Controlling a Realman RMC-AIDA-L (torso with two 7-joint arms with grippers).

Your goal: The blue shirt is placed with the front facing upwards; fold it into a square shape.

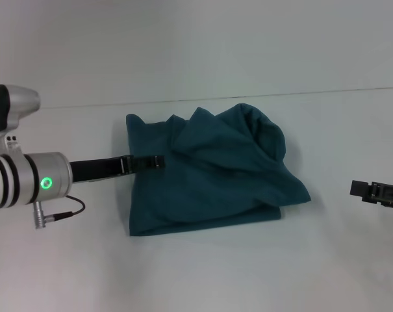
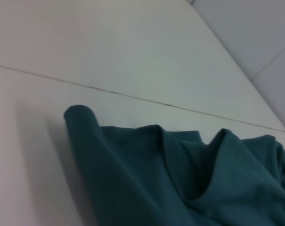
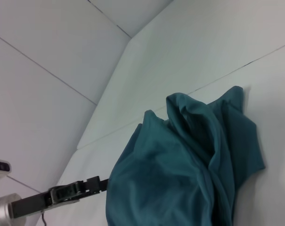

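reaching in from the worktop's left edge, the left gripper [image 1: 156,162] has its tip above the left part of the blue shirt [image 1: 212,179], not touching the cloth; whether its jaws are shut or stand spread i cannot tell. the shirt lies near the middle of the table [image 1: 202,273], already doubled into a rough block, its far part rumpled and humped (no lettering shows). the right gripper [image 1: 368,190] waits near the right edge, well apart from the cloth, jaws unreadable. the fold looks mid-way; next likely calls for flattening the hump and squaring edges.
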